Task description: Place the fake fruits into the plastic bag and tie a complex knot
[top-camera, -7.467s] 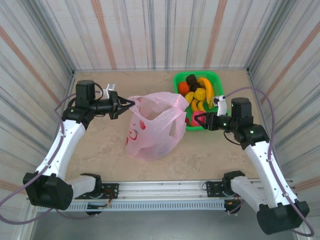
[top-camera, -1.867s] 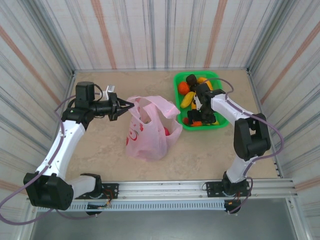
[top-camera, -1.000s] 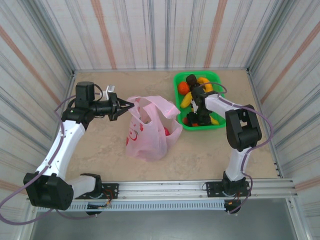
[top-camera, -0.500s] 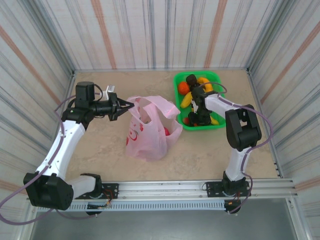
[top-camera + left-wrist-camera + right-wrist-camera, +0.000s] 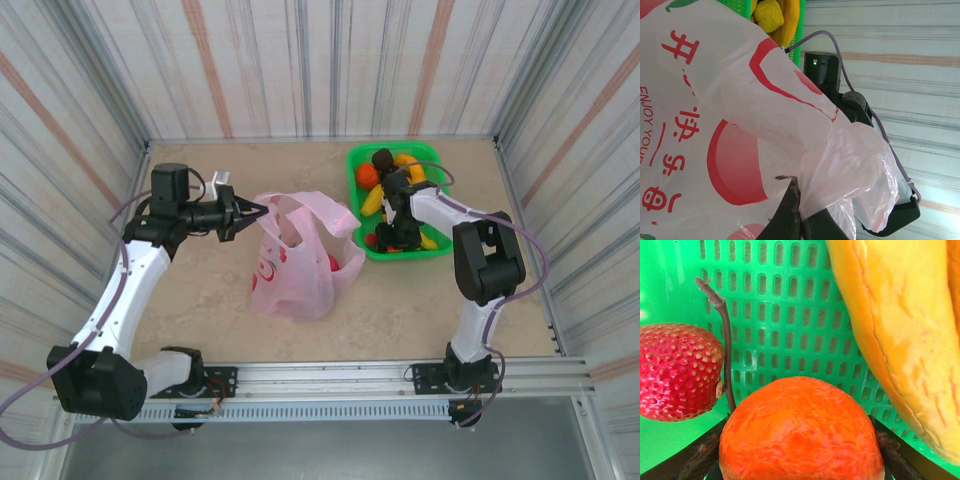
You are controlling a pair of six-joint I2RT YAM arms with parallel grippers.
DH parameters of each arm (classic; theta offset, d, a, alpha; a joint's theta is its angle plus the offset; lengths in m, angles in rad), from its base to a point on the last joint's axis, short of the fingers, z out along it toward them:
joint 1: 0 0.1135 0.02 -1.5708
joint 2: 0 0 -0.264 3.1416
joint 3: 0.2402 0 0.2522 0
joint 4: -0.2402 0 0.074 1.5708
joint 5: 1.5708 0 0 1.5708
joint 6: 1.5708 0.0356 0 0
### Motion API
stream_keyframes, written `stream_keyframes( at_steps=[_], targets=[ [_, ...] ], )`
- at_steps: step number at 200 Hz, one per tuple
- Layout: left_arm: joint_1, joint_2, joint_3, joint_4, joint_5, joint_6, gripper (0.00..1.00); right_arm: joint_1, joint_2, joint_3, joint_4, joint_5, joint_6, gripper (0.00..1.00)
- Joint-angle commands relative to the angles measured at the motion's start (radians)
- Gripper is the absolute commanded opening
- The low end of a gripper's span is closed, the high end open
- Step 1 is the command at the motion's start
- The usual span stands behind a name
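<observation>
One bag, one tray — one gripped orange.

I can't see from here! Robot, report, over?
Left gripper shut on plastic bag. Right gripper gripping orange in green tray. Nothing blocking.

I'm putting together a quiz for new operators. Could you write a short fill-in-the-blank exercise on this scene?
1. The left gripper is shut on the ____ plastic bag.
2. In the right wrist view, the orange sits between the fingers of the right gripper, with a strawberry on its ____ side.
3. The banana lies in a ____ tray.

Missing words: pink; left; green.
</observation>
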State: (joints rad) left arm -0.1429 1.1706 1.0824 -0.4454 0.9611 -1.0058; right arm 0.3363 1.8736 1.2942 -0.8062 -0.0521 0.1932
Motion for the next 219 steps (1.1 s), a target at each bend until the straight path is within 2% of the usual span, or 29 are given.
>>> stream_keyframes(
  at_steps=[1, 85, 219],
  targets=[
    [0.009, -0.018, 0.014, -0.004, 0.012, 0.025, 0.0, 0.006, -0.036, -0.008, -0.004, 0.009, -0.001, 0.56],
    [0.008, -0.019, 0.015, -0.004, 0.013, 0.022, 0.0, 0.007, -0.086, -0.003, -0.022, 0.021, -0.001, 0.55],
    [0.008, -0.011, 0.017, 0.002, 0.011, 0.022, 0.0, 0.008, -0.303, 0.009, -0.085, 0.0, 0.022, 0.55]
  ],
)
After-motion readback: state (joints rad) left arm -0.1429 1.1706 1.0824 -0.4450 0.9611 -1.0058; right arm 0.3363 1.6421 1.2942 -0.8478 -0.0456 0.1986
